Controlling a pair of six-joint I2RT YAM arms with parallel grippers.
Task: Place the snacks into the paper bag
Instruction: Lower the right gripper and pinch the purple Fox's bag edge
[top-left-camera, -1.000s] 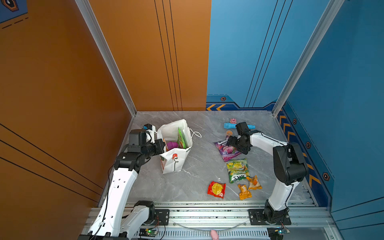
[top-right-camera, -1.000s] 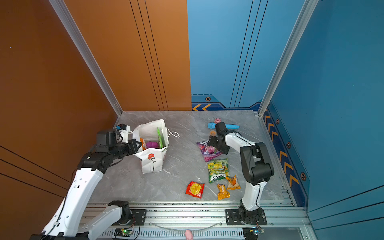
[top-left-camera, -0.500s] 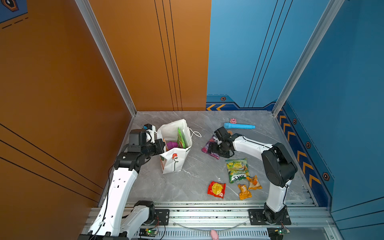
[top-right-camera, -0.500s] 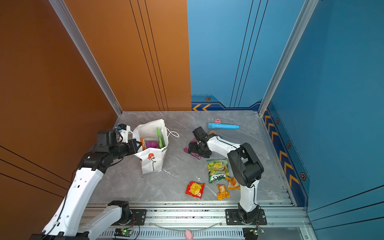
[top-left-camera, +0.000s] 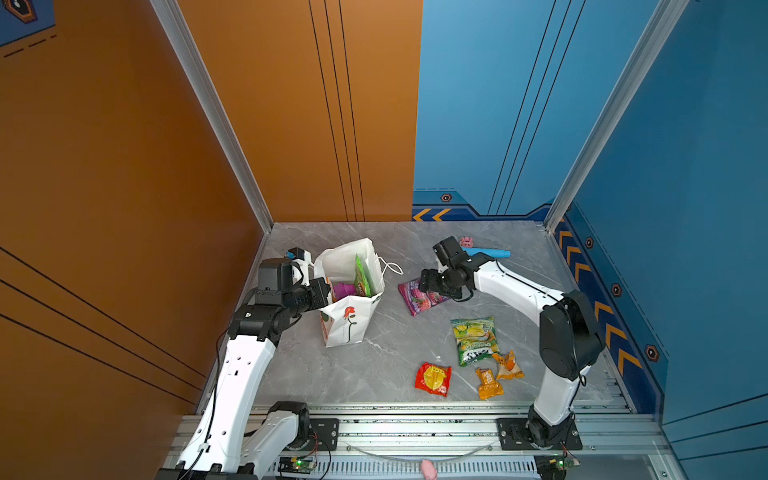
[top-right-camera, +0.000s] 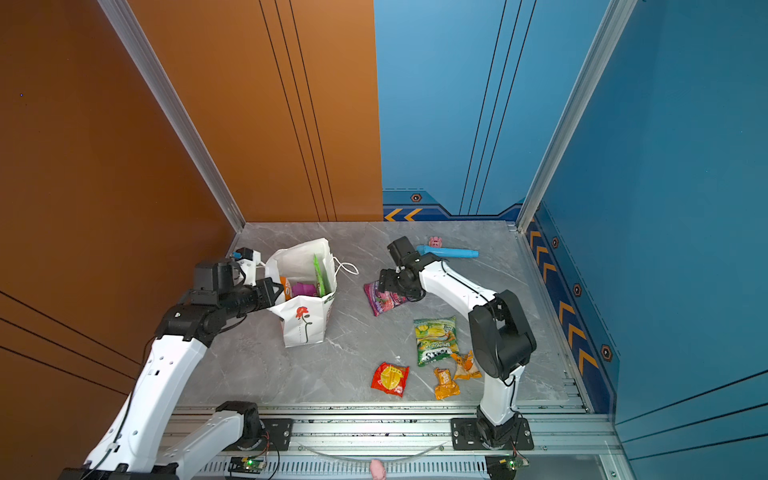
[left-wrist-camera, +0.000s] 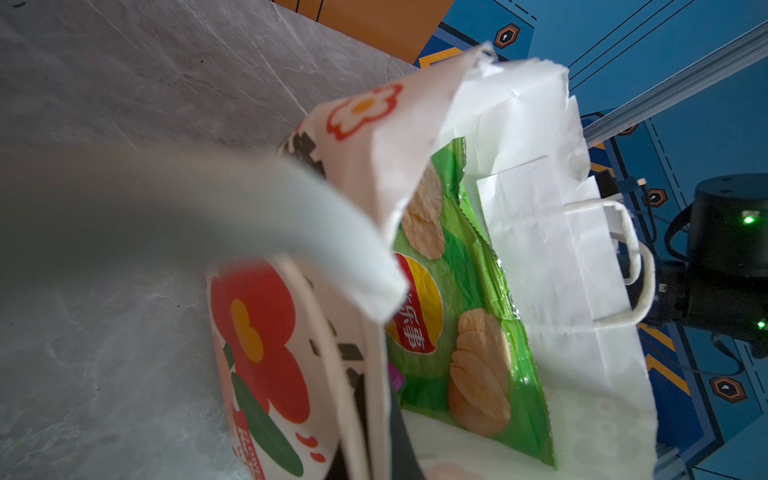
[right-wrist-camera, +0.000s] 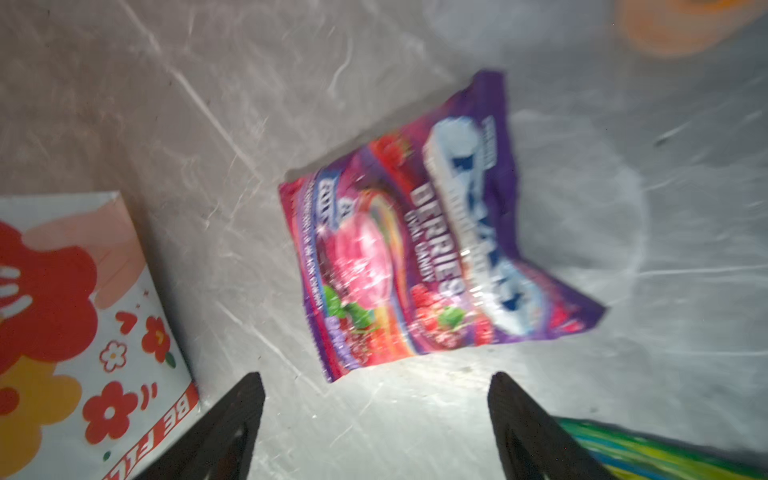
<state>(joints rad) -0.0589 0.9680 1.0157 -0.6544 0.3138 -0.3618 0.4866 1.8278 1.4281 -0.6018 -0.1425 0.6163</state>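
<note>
On the table (top-left-camera: 374, 374) near the paper bag (top-left-camera: 347, 328), the purple candy bag (top-left-camera: 417, 297) is laid flat. Over its edge the right gripper (right-wrist-camera: 375, 376) is held with jaws spread, empty. The paper bag's rim is pinched by the closed left gripper (top-left-camera: 322, 291). Pick-up is judged in hand; lowering and closing are needed.

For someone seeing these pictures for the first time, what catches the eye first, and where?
The white paper bag with red flowers stands at the left of the grey table, a green chips bag standing inside and the left gripper shut on its rim. Right of it, the open right gripper hovers at a purple berry candy bag lying on the table.
</note>
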